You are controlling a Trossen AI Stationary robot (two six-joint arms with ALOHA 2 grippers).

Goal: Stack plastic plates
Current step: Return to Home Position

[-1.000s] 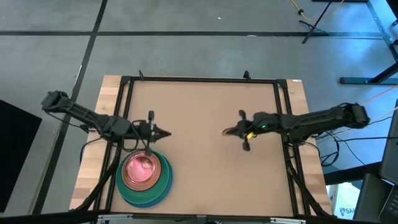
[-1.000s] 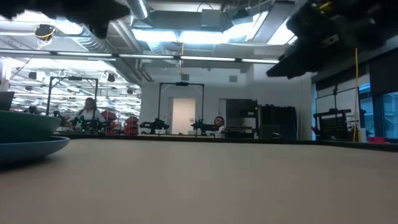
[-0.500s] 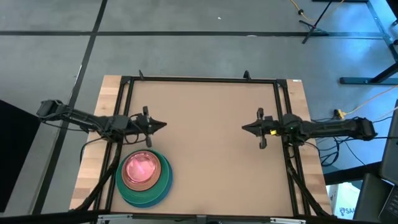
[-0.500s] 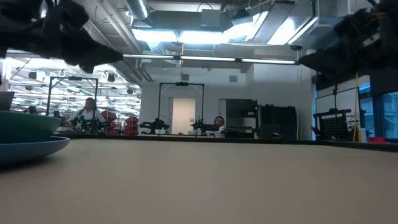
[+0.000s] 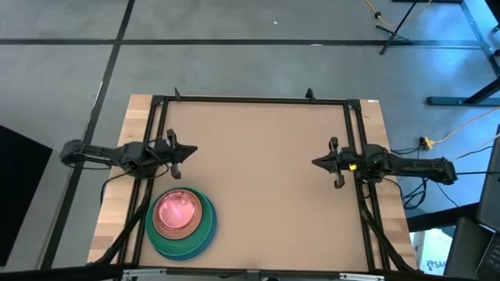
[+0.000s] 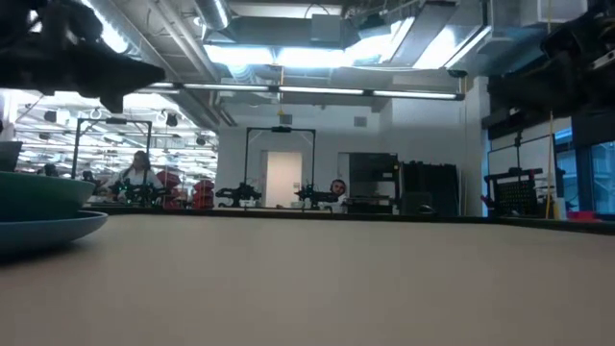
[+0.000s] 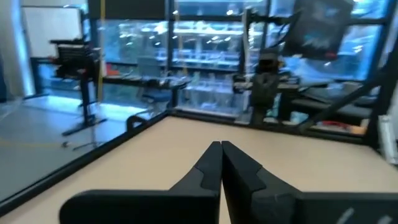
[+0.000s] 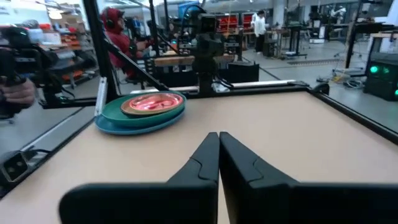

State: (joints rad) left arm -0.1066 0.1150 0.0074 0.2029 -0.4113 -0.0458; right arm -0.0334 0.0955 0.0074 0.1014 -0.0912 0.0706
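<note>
1. Near-left corner of the tan bench (image 5: 258, 179): one stack of round plastic plates (image 5: 181, 225). The large blue plate (image 5: 212, 232) lies at the base with the large teal plate (image 5: 156, 236) on it. A peach plate (image 5: 202, 214) sits above those, and the small translucent pink plate (image 5: 176, 209) is on top. Any layers between peach and pink cannot be told apart.
2. The left gripper (image 5: 192, 150) is near the stack on its far side, over the bench's left part. It is clear of the plates and points toward the bench middle. Its jaws are pressed together and hold nothing.
3. The right gripper (image 5: 316, 162) is over the bench's right part, well apart from the stack, and points toward the left gripper. Its jaws are pressed together and empty. In the right wrist view, only bare bench lies between it and the stack.
4. A black metal frame (image 5: 250, 101) borders the bench surface.
5. Beyond the far edge is a lit workshop hall. A seated person (image 6: 139, 173) is at the left, and a second person (image 6: 338, 187) is near the middle.
</note>
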